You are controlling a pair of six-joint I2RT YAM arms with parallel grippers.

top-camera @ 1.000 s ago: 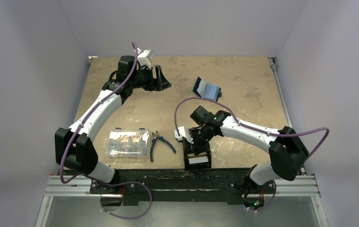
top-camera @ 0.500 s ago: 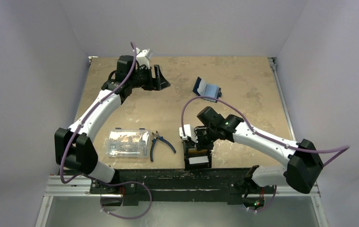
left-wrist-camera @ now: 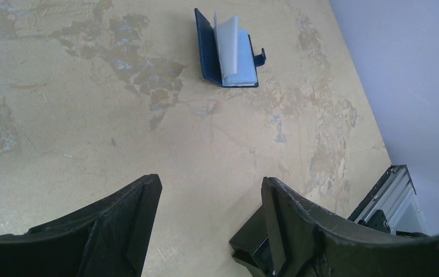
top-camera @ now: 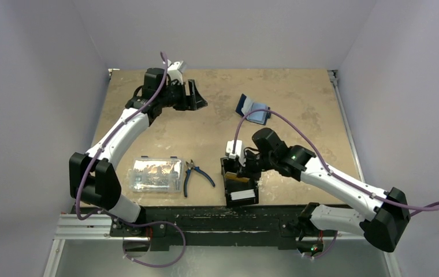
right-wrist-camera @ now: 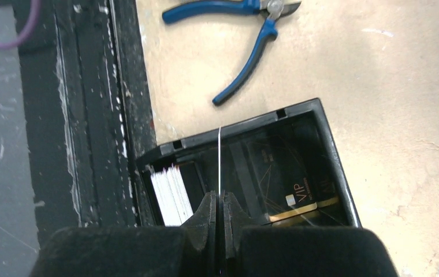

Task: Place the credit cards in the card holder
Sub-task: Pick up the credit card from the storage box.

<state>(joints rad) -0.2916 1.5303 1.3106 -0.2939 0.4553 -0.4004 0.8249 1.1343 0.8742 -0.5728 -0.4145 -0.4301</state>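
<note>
One card pinched, wallet waiting across the counter

We have the right gripper [right-wrist-camera: 219, 210] closed on a single thin card [right-wrist-camera: 219, 156], held edge-on above the black tray [right-wrist-camera: 321, 124] at the near edge of the counter [top-camera: 165, 133], a little right of the middle. More cards [right-wrist-camera: 168, 196] stand stacked in the tray's end nearest that edge. The wallet [left-wrist-camera: 229, 55] lies open by the far edge, right of the middle, well apart from the tray, its pale leaves standing up. The left gripper [left-wrist-camera: 208, 219] hangs by the far edge, left of the middle, fingers spread and empty. We judge the lift should go straight up to clear the tray wall with the pinch kept firm; the card should then meet a slot edge-first, and the left gripper could steady the wallet
</note>
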